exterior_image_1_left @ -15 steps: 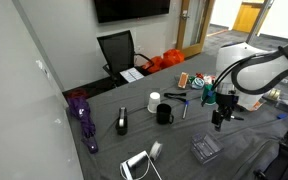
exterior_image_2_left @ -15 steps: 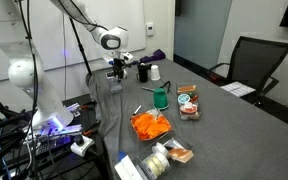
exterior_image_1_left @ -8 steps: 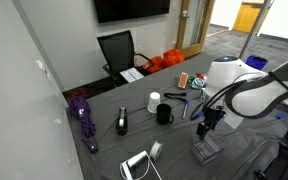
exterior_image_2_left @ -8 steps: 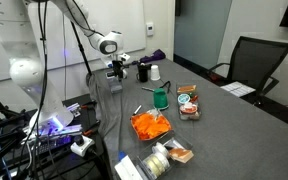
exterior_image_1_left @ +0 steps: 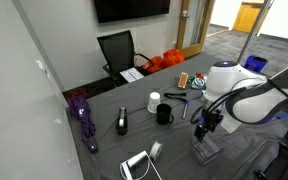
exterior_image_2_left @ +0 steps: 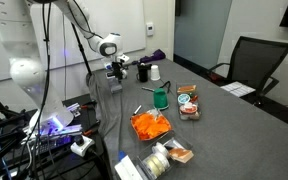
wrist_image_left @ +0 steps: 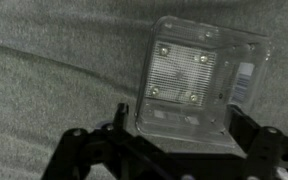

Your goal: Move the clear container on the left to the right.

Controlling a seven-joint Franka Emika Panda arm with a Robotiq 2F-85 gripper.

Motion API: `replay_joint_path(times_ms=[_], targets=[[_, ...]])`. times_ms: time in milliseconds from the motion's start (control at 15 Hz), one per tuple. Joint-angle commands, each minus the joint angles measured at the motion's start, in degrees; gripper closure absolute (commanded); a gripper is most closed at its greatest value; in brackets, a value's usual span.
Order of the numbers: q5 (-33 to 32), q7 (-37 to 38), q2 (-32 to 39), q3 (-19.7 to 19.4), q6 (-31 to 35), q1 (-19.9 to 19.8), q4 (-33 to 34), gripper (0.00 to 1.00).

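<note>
Robot gripper [exterior_image_1_left: 206, 127] pointing straight down, jaws spread apart, with one finger [wrist_image_left: 122, 116] at each side of the clear container [wrist_image_left: 197, 85]; whether they touch it cannot be told. The container sits flat on the grey table [exterior_image_1_left: 104, 150] directly beneath the gripper. A black mug [exterior_image_1_left: 165, 114] and a white cup [exterior_image_1_left: 153, 101] stand well apart from it. An orange tray [exterior_image_2_left: 151, 125] lies farther along the table

A white robot arm [exterior_image_2_left: 108, 44] pointed down, and its pincer [exterior_image_2_left: 112, 74] hung low over the grey bench [exterior_image_2_left: 224, 130]. A black mug [exterior_image_2_left: 142, 72] and a white cup [exterior_image_2_left: 155, 72] stood close by. Nearer sat a green cup [exterior_image_2_left: 162, 99] and an orange tray [exterior_image_2_left: 150, 125].
</note>
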Motion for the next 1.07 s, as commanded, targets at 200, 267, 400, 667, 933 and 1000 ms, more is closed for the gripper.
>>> replay_joint_path(times_ms=[200,267,400,667,933,1000], targets=[[-3.21,4.7,-0.13,-1.66,0.24,0.71,-1.95,0.0],[-3.45,4.88,0.19,-1.77,0.77,0.66,-2.1,0.0],[-4.07,5.09,0.71,-2.0,0.45,0.61,-2.11,0.0],[-4.9,6.02,1.99,-2.47,0.47,0.88,-1.65,0.0],[-6.91,7.66,3.34,-3.28,1.1,1.33,-1.54,0.25],[-7.17,7.78,3.61,-3.36,1.2,1.35,-1.52,0.28]])
